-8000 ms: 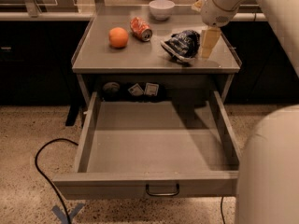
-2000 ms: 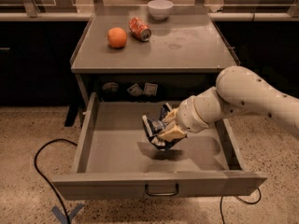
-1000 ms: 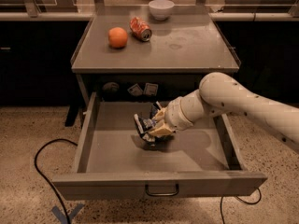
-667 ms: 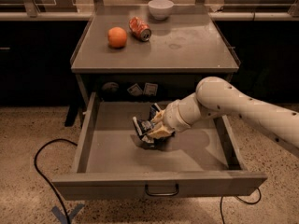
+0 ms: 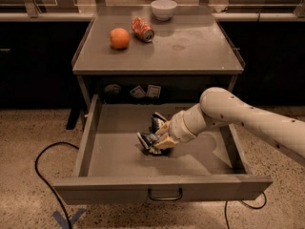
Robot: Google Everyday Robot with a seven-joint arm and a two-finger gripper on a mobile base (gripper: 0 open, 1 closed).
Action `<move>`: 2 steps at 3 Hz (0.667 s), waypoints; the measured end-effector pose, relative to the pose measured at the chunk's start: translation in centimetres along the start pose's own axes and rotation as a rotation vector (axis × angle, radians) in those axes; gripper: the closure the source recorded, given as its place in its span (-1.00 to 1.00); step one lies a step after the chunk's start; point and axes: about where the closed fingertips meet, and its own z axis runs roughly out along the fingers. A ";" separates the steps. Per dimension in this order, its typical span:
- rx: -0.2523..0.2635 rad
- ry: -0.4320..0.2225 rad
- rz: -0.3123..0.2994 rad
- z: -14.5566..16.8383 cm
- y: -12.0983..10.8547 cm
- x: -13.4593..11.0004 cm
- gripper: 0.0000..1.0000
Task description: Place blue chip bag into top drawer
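Note:
The top drawer [image 5: 119, 168] is pulled out wide, its front panel with a small loop handle [image 5: 165, 194] nearest the camera. The blue chip bag [image 5: 153, 133] is low inside the drawer, near the middle of its floor. My gripper [image 5: 156, 141] reaches in from the right on a white arm [image 5: 228, 114] and is shut on the bag, which shows dark blue with light markings between and above the fingers.
On the grey table top [image 5: 190, 46] above stand an orange [image 5: 119, 38], a red-orange soda can [image 5: 143, 29] lying on its side and a white bowl [image 5: 163, 8]. A black cable [image 5: 43, 175] loops on the speckled floor at the left.
My gripper carried the bag from the table top down into the drawer, then sank lower toward the drawer floor over the last second.

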 end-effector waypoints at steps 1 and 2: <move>-0.001 0.000 0.000 0.0 0.0 0.0 0.61; -0.001 0.000 0.000 0.0 0.0 0.0 0.15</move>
